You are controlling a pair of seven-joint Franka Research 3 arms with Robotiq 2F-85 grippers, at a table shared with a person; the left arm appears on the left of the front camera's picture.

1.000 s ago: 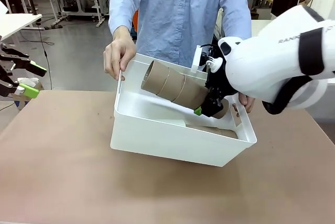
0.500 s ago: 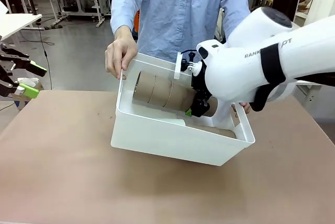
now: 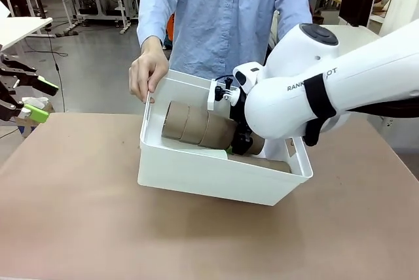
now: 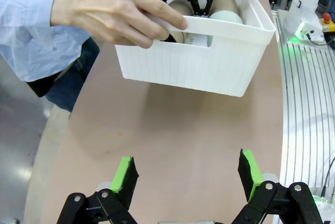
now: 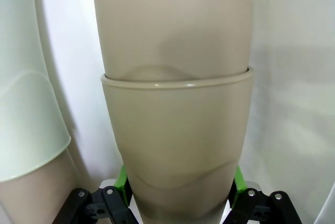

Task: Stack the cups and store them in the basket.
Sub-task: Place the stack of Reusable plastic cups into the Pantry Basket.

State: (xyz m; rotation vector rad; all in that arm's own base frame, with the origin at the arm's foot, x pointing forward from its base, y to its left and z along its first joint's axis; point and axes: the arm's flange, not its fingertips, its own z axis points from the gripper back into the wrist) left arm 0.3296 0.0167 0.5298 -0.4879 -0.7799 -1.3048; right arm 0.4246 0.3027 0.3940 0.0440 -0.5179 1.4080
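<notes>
The right tool (image 5: 178,192) is clamped on a stack of tan cups (image 3: 200,125), its green pads (image 5: 121,182) pressed against either side of the nearest cup, and in the right wrist view a second cup nests into that one and widens away from the jaws. The front view shows the stack lying almost on its side, its narrow end pointing toward picture right, held inside the white basket (image 3: 196,172) with the white right arm (image 3: 314,93) reaching in over the far right rim. Just beside the held stack in the right wrist view lies a pale mint green cup (image 5: 23,119), with a tan surface under its rim (another cup, as far as can be told). More tan shows low in the basket's right end in the front view. The basket is held tilted above the brown table (image 3: 78,214), its far side raised; a person's hand (image 3: 148,70) grips the far left corner of the rim, and in the left wrist view those fingers (image 4: 157,17) curl over the rim. The left tool (image 4: 188,174) hangs with its jaws wide apart and holding nothing, well apart from the basket, off the table's left edge in the front view.
</notes>
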